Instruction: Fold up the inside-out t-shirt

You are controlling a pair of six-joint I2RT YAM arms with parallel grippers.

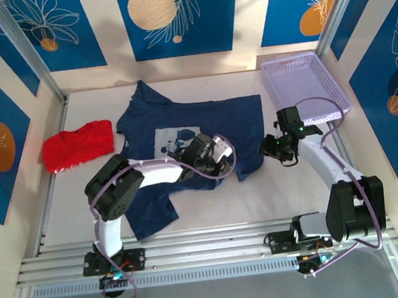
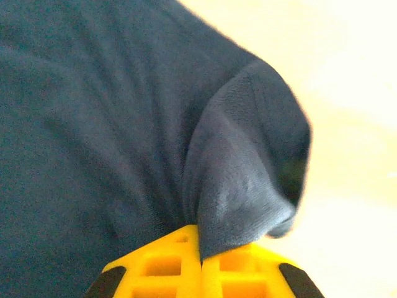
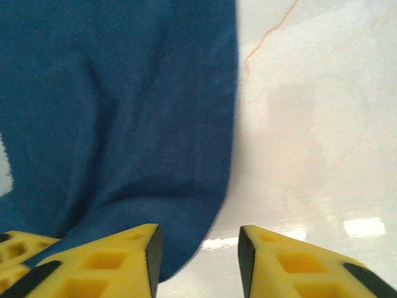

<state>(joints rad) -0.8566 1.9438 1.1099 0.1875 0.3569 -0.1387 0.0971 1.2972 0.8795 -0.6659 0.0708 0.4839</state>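
The inside-out t-shirt, dark navy with a pale print patch, lies spread across the middle of the white table. My left gripper sits at its lower right part. In the left wrist view the yellow fingers are shut on a raised fold of the navy cloth. My right gripper hovers just right of the shirt's right edge. In the right wrist view it stands open, with the shirt's edge lying under its left finger and bare table under the right one.
A bright red garment lies crumpled at the table's left side. A lavender mesh basket stands at the back right, close behind my right arm. Patterned blue walls close in the table on three sides.
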